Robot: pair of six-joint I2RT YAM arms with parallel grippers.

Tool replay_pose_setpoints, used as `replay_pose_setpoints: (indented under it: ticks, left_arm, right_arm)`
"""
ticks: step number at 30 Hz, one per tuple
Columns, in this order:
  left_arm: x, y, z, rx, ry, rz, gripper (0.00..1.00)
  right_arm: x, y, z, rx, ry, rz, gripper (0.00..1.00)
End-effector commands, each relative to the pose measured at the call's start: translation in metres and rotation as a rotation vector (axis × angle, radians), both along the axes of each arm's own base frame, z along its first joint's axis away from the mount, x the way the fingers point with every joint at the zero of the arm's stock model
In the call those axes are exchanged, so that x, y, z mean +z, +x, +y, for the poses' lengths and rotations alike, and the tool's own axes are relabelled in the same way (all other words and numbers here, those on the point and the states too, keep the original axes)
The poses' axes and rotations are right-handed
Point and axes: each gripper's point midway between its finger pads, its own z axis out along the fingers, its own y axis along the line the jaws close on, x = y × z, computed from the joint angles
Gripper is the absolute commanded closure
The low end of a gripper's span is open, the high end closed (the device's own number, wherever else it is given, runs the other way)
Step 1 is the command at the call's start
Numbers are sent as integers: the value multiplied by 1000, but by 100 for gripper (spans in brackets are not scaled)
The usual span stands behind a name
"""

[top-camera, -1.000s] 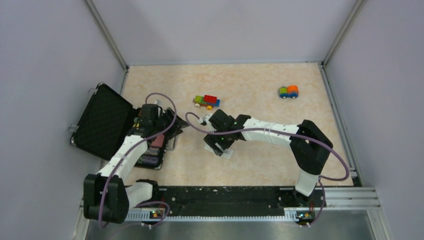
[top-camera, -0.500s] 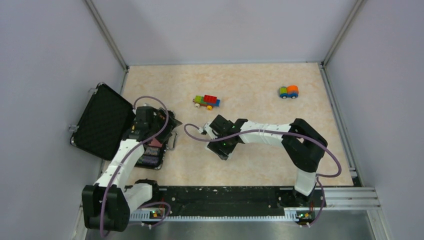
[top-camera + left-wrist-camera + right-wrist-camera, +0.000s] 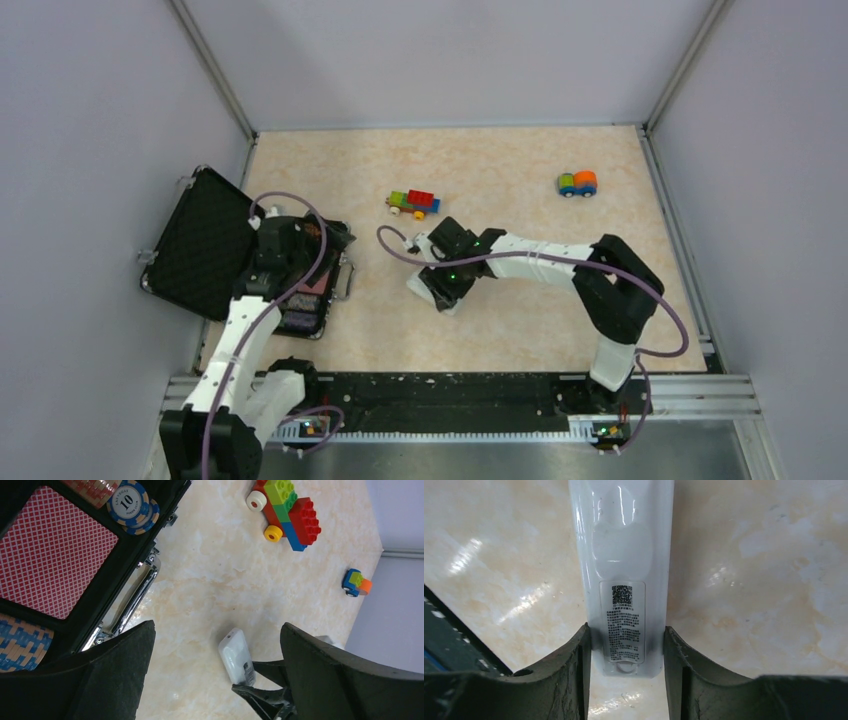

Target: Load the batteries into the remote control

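Observation:
The remote control [image 3: 624, 555] lies back side up on the marbled table, a white slim body with a printed label. My right gripper [image 3: 624, 630] is shut on it, one finger pressed against each long side near its end. The top view shows that gripper [image 3: 447, 283] low over the remote control [image 3: 432, 296] at mid-table. The left wrist view shows the remote control [image 3: 235, 655] with the right fingers [image 3: 265, 690] on it. My left gripper [image 3: 217, 627] hangs open and empty by the case's edge [image 3: 290, 245]. The batteries are out of view.
An open black case [image 3: 205, 245] on the left holds card decks [image 3: 50, 560] and many striped poker chips [image 3: 132, 505]. A multicoloured brick car [image 3: 414, 203] stands behind the remote. A small blue-orange toy car [image 3: 577, 184] sits at the back right. Walls enclose the table.
My left gripper has drawn back toward the case and opened wide. My right gripper has narrowed onto the remote's sides and shifted slightly.

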Motion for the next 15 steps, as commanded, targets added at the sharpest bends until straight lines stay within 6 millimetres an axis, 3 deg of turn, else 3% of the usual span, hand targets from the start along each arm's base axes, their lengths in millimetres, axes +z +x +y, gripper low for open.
replay_pose_setpoints:
  ticks: [1,4,7,10,12,15]
  left_arm:
    - [38,11,0,-16,4,-157,1]
    - [62,15,-12,-87,-29,-278,1]
    - [101,16,-43,-275,-107,-478,1]
    - [140,10,-70,-445,-173,-651,1]
    - [155,6,-81,-527,-181,-705,1]
    - [172,5,-93,-598,-184,-759,1]
  right_arm:
    - [87,33,31,-94,331,-26,83]
    - [126,50,38,-124,460,-18,83]
    - [169,58,48,-151,628,39,83]
    - [218,60,58,-153,823,122,83]
    - [253,61,64,-130,953,167,83]
    - [289,52,73,-64,1072,247,82]
